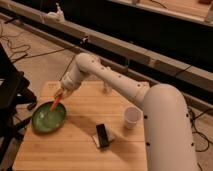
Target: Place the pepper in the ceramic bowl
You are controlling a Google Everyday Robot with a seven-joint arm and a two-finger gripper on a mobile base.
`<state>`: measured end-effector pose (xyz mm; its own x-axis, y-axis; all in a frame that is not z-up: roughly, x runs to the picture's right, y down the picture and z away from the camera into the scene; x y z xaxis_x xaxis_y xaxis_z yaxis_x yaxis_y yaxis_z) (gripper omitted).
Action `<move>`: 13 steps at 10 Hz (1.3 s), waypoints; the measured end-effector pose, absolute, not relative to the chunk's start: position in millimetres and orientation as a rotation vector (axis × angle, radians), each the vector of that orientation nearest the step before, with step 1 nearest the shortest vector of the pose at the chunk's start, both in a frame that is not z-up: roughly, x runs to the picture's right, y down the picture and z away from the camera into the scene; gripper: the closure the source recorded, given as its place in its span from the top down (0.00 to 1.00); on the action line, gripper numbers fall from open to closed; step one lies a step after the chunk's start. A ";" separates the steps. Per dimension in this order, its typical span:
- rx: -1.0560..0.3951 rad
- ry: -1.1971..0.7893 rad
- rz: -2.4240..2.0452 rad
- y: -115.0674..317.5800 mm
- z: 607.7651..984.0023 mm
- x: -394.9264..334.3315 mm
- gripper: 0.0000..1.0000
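The wide green ceramic bowl (pixel 48 119) sits at the left side of the wooden table (pixel 80 150). My gripper (pixel 60 93) hangs just above the bowl's far right rim, at the end of the white arm reaching in from the right. It is shut on the slender orange-red pepper (pixel 55 104), which slants down and to the left with its tip over the inside of the bowl. I cannot tell whether the tip touches the bowl.
A small white paper cup (pixel 132 117) stands at the right of the table. A black and white rectangular object (pixel 102 136) lies in the front middle. Dark furniture (pixel 10 95) stands close to the table's left edge. Cables lie on the floor behind.
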<state>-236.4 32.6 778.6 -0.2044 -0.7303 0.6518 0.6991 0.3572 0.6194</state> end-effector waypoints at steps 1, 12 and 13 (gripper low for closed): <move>0.034 -1.214 -1.297 32.6 778.7 -236.2 0.00; -0.051 -1.212 -1.442 95.8 820.6 -293.2 0.38; -0.052 -1.218 -1.433 101.7 826.8 -296.2 0.47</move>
